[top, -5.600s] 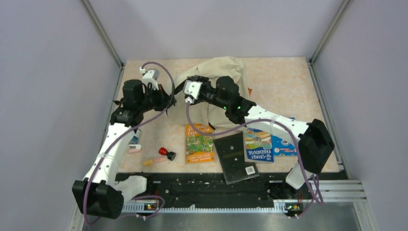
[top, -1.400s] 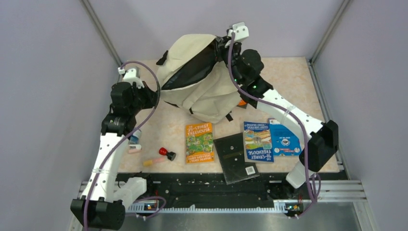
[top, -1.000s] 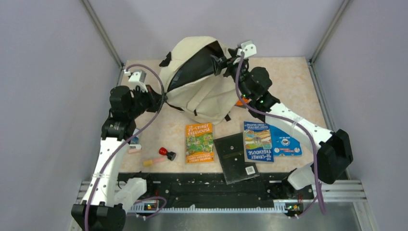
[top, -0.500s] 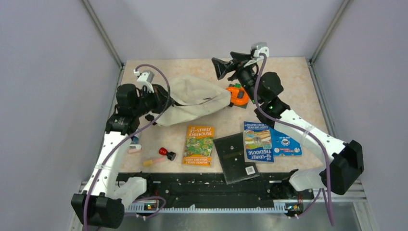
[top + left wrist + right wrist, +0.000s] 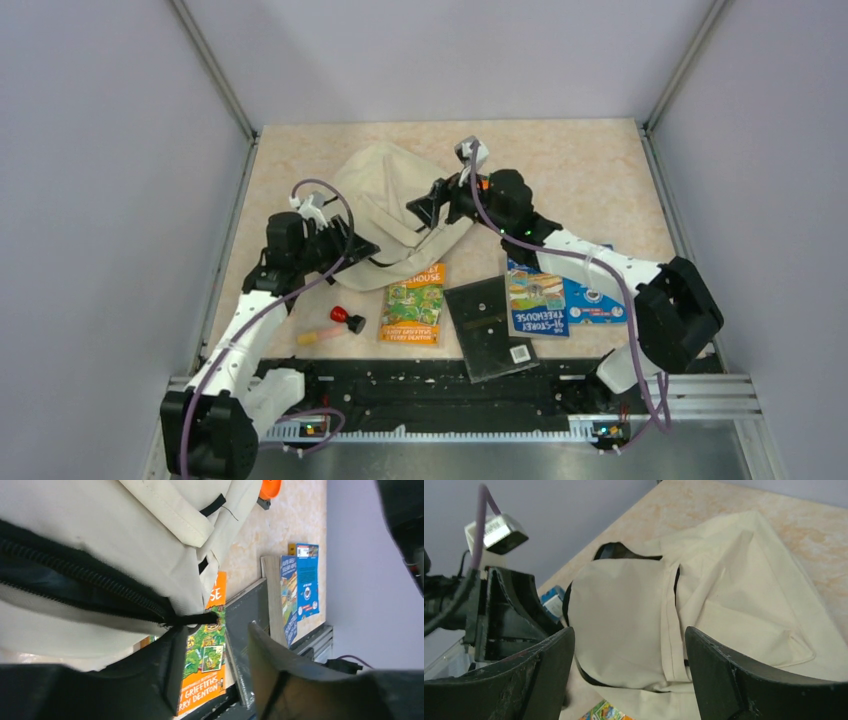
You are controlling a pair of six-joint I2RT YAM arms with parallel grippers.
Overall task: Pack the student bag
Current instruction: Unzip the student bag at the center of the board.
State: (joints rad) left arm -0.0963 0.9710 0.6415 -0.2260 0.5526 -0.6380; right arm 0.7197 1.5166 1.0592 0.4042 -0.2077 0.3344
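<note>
The student bag (image 5: 395,200), a cream fabric backpack with black zipper lines, lies flat on the table left of centre. My left gripper (image 5: 352,250) sits at its near-left edge. In the left wrist view the left gripper (image 5: 215,630) is open, with the bag's black zipper pull (image 5: 195,619) lying across the tip of one finger. My right gripper (image 5: 425,205) hovers over the bag's right side. In the right wrist view the right gripper (image 5: 629,645) is open above the cream fabric (image 5: 734,595), with nothing between its fingers.
An orange-covered book (image 5: 413,303), a flat black item (image 5: 490,328) and a blue-covered book (image 5: 537,300) on a blue sheet (image 5: 592,300) lie near the front. A small red-and-black object (image 5: 345,318) and a pale stick (image 5: 318,333) lie front left. An orange object (image 5: 270,487) sits past the bag.
The bag has dropped and spread flat on the table. My left gripper has opened and let go of it. My right arm has come down from the back to just over the bag.
</note>
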